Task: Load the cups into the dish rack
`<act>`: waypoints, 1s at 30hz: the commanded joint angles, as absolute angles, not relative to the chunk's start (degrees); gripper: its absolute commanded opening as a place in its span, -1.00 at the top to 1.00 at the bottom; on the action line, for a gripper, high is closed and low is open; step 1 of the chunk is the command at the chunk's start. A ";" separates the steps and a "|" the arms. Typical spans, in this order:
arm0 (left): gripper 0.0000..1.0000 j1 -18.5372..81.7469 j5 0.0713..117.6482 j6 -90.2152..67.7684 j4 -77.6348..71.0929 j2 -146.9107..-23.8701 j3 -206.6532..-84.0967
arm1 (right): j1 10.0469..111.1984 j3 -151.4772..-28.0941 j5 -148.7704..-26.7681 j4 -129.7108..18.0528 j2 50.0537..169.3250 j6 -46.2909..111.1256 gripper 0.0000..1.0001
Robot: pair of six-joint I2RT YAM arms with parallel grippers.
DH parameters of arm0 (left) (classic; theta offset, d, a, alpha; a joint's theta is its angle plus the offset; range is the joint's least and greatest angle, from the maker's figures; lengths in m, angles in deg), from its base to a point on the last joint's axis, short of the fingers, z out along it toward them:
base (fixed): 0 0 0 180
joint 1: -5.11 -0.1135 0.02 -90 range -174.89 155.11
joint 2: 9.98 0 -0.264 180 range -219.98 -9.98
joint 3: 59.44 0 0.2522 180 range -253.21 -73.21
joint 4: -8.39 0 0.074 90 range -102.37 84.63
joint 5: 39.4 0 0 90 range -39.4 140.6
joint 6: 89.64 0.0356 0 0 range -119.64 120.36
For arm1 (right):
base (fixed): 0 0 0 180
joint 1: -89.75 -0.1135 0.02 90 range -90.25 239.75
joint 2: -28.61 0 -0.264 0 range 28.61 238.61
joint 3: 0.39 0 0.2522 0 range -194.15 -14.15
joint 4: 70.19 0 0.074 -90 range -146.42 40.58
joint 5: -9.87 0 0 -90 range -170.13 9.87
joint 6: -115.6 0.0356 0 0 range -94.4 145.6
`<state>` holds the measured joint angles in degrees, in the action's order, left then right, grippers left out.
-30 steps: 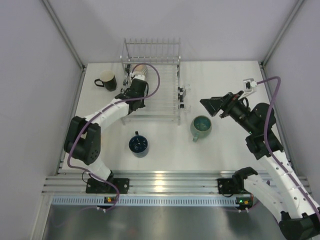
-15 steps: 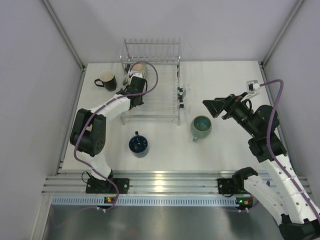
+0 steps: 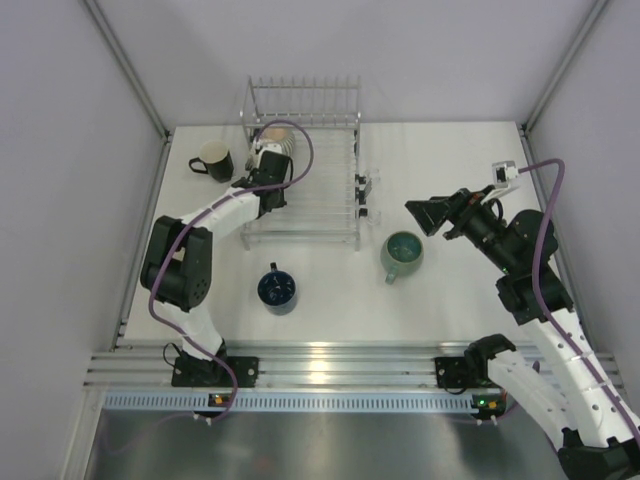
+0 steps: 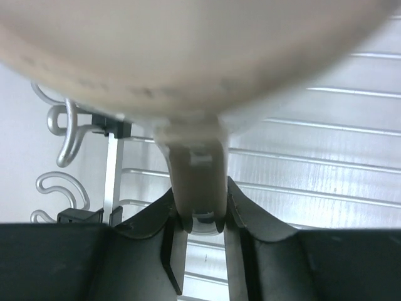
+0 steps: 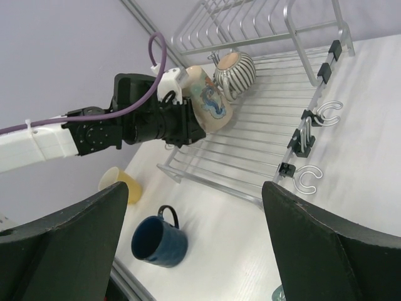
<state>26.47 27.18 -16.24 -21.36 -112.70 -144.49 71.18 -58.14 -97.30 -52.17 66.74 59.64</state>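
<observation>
- Whereas a second ago the left gripper (image 4: 199,219) was at the near left part of the dish rack (image 3: 330,190), it now reaches deeper, toward the rack's back left corner.
- Its fingers (image 4: 241,226) pinch the handle (image 4: 195,182) of the tall cream cup (image 5: 210,100), which is tilted over the rack's wire floor.
- The right gripper (image 3: 425,213) has drifted slightly and hangs right of the rack, spread wide and holding nothing.
- A ribbed beige cup (image 5: 237,70) sits in the rack just behind the held cup, close in its way.
- The black cup (image 3: 215,160) stands left of the rack.
- The dark blue cup (image 3: 277,290) stands in front of the rack, and the teal-green cup (image 3: 402,255) is off its near right corner.
</observation>
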 commanded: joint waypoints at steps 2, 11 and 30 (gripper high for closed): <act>0.32 25.67 25.81 -16.96 -14.25 -111.41 -146.95 | 71.73 -61.70 -96.65 -52.91 66.49 58.74 -0.77; 0.21 25.67 30.37 -17.75 -14.25 -110.18 -146.42 | 71.73 -61.88 -97.27 -53.35 67.28 59.18 -0.77; -0.15 25.67 36.27 -19.24 -16.36 -104.47 -146.33 | 71.82 -61.44 -97.09 -52.38 67.54 58.91 -0.76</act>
